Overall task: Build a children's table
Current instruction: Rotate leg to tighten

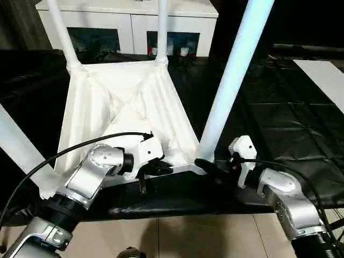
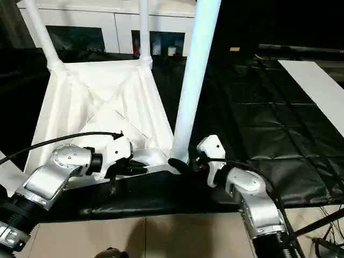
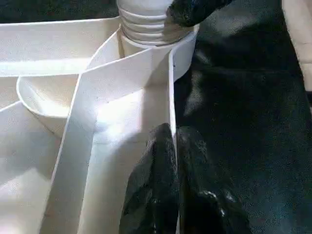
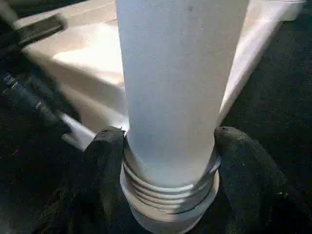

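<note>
A: Left side? The tabletop [image 1: 126, 107] lies upside down on the black sheet [image 1: 279, 123], ribs up. Left gripper [image 3: 174, 161] is pressed together on the thin wall of its near edge.

B: And rightward? The near-right leg [image 1: 232, 75] stands upright in its corner socket [image 3: 183, 46], threads still showing. Right gripper [image 4: 169, 146] sits at the base, one finger on each side; nearer arm. Axis vertical, so I'd twist about that.

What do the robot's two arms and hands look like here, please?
Both arms are silver metal with rounded joint housings and dark ribbed collars nearer the body. The left hand and right hand each have a white housing and two black fingers. A thin black cable loops to each wrist.
</note>
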Controlling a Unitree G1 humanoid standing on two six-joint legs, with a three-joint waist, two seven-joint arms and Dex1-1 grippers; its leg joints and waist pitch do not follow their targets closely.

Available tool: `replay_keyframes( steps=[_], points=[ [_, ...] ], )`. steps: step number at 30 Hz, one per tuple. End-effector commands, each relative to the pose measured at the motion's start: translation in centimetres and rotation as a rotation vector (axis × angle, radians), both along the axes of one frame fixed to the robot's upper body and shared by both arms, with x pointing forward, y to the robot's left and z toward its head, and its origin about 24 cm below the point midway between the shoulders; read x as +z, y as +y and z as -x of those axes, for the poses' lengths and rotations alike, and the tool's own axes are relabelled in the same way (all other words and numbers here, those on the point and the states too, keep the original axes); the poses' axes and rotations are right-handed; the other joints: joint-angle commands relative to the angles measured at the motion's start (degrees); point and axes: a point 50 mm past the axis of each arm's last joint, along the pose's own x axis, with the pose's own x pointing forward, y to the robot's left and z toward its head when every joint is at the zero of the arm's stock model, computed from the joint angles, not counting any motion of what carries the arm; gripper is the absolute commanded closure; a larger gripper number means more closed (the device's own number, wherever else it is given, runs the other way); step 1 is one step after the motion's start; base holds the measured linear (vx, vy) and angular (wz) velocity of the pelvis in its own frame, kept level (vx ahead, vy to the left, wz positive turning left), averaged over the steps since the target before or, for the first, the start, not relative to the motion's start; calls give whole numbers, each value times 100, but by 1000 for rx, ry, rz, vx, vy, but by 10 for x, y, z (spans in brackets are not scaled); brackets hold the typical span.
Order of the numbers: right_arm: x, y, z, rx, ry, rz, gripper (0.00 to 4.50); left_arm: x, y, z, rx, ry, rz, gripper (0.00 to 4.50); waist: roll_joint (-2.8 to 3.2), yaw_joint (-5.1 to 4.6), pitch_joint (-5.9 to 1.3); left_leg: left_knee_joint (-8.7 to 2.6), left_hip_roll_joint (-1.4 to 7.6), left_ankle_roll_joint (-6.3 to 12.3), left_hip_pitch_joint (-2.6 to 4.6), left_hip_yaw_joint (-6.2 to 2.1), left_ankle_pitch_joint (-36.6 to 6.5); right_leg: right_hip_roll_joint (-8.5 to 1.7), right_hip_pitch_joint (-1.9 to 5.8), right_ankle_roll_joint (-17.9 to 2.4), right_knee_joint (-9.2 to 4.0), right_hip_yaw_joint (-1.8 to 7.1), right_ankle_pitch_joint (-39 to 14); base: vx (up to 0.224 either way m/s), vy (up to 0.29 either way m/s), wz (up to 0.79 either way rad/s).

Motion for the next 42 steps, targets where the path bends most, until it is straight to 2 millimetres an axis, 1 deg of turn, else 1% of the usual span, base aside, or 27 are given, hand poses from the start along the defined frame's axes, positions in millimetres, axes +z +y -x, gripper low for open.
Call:
replay_keyframes(
  steps=[1,2,3,4,5,7,8,9,11,13,14,15,16,17,18,21,22,24,27,29,31,32,34,35,37,41,42],
  points=[
    [-13,-4,-8,-172,50,25,192,-13,-11,-3,59,21,-36,450,36,-24,-279,-444,391,42,217,-222,-1277,-485,98,-1355,-496,217,-255,0,0,0],
    [-17,-1,-12,-258,68,11,193,-15,-17,-7,116,17,-29,450,36,-78,-237,-500,394,-252,262,-246,-1867,-497,54,-1278,-560,218,-1147,0,0,0],
    [-17,-1,-12,-258,68,11,194,-15,-17,-7,116,17,-29,450,34,-100,-211,-515,389,-343,281,-260,-2121,-507,32,-1220,-598,223,-1545,-67,13,-4],
    [-20,1,-14,-310,80,0,195,-17,-21,-10,161,8,-24,450,20,-105,-199,-512,385,-479,318,-305,-2486,-551,29,-1042,-668,231,-2193,-67,13,-4],
    [-22,5,-16,-368,91,-14,195,-18,-28,-15,229,-11,-19,450,30,-117,-188,-538,393,-553,337,-335,-2706,-562,4,-903,-712,238,-2512,-56,18,-7],
    [-24,10,-19,-428,102,-28,197,-19,-37,-19,300,-21,1,450,41,-145,-189,-555,395,-626,362,-342,-2850,-552,-33,-863,-713,242,-2566,0,0,0],
    [-26,19,-23,-480,108,-39,198,-19,-52,-22,381,-26,46,450,26,-146,-197,-551,392,-651,412,-353,-2953,-564,-54,-837,-748,238,-2606,0,0,0],
    [-26,23,-24,-492,110,-44,198,-19,-57,-23,402,-24,66,450,34,-134,-210,-550,391,-649,425,-358,-2940,-565,-48,-819,-758,235,-2548,0,0,0],
    [-27,36,-25,-478,109,-36,198,-18,-72,-22,401,-41,95,450,24,-140,-226,-602,379,-549,330,-360,-2669,-537,30,-773,-734,225,-2052,0,0,0],
    [-26,44,-26,-444,100,-35,198,-17,-80,-21,377,-54,107,450,26,-140,-238,-597,366,-479,320,-343,-2559,-530,33,-762,-725,226,-1828,0,0,0],
    [-22,45,-26,-435,100,-82,198,-15,-81,-20,349,-66,110,450,5,-134,-230,-587,340,-338,312,-329,-2532,-535,32,-722,-742,233,-1827,0,0,0],
    [-21,44,-26,-436,99,-97,198,-14,-80,-20,336,-71,109,450,4,-130,-236,-587,340,-297,314,-329,-2521,-545,31,-712,-745,234,-1852,0,0,0],
    [-18,40,-27,-441,86,-110,198,-13,-78,-20,309,-75,108,450,28,-120,-240,-589,349,-249,323,-333,-2502,-564,21,-705,-759,238,-1876,0,0,0],
    [-18,40,-27,-442,82,-109,143,-12,-78,-19,304,-73,108,450,30,-121,-242,-593,350,-235,313,-333,-2480,-562,25,-705,-759,239,-1848,0,0,0],
    [-16,38,-27,-444,68,-109,129,-13,-74,-20,294,-89,89,450,34,-121,-249,-611,353,-230,299,-335,-2430,-550,34,-713,-752,227,-1743,0,0,0],
    [-10,32,-29,-453,20,-108,123,-13,-64,-22,280,-118,52,450,34,-134,-256,-630,361,-198,277,-334,-2388,-555,52,-736,-749,224,-1671,0,0,0],
    [-8,29,-29,-455,7,-102,109,-12,-61,-22,274,-125,44,450,30,-135,-261,-638,361,-181,249,-339,-2298,-553,72,-742,-740,216,-1633,0,0,0],
    [-5,25,-28,-460,-21,-91,81,-12,-58,-23,276,-137,31,450,8,-131,-284,-623,371,-136,248,-321,-2153,-544,61,-765,-732,220,-1518,0,0,0],
    [1,14,-22,-449,-63,-70,50,-12,-51,-21,231,-154,18,450,11,-66,-298,-576,367,12,228,-271,-1740,-535,49,-835,-706,236,-1027,0,0,0],
    [2,7,-17,-431,-74,-39,30,-13,-48,-16,191,-150,13,450,16,-58,-310,-571,367,66,197,-274,-1616,-537,75,-845,-685,225,-893,0,0,0],
    [2,4,-15,-420,-76,-27,30,-13,-46,-14,167,-146,13,450,20,-62,-300,-569,369,123,195,-266,-1555,-524,58,-877,-678,216,-850,0,0,0],
    [3,-2,-11,-382,-73,-17,30,-14,-41,-7,103,-125,12,450,59,-67,-308,-566,369,105,202,-270,-1578,-526,65,-917,-678,216,-852,0,0,0],
    [3,-6,-9,-340,-68,-18,30,-15,-36,1,17,-106,-5,450,45,-68,-316,-560,375,130,205,-261,-1494,-504,64,-953,-653,213,-631,0,0,0],
    [3,-7,-7,-309,-58,-25,30,-16,-32,3,-1,-93,-18,450,77,-67,-323,-555,378,164,197,-262,-1408,-498,73,-1004,-623,210,-421,0,0,0],
    [4,-8,-5,-254,-44,-36,30,-16,-26,8,-50,-70,-29,450,80,-71,-322,-558,385,219,214,-266,-1413,-490,77,-1075,-615,200,-278,0,0,0],
    [3,-7,-1,-147,-5,-53,30,-14,-17,13,-87,-40,-34,450,74,-73,-323,-532,383,227,220,-234,-1217,-487,85,-1252,-562,194,106,0,0,0],
    [2,-6,0,-109,15,-67,30,-13,-16,13,-92,-41,-37,450,30,-76,-330,-524,376,248,219,-224,-1203,-485,96,-1267,-560,191,125,0,0,0]
  ],
)
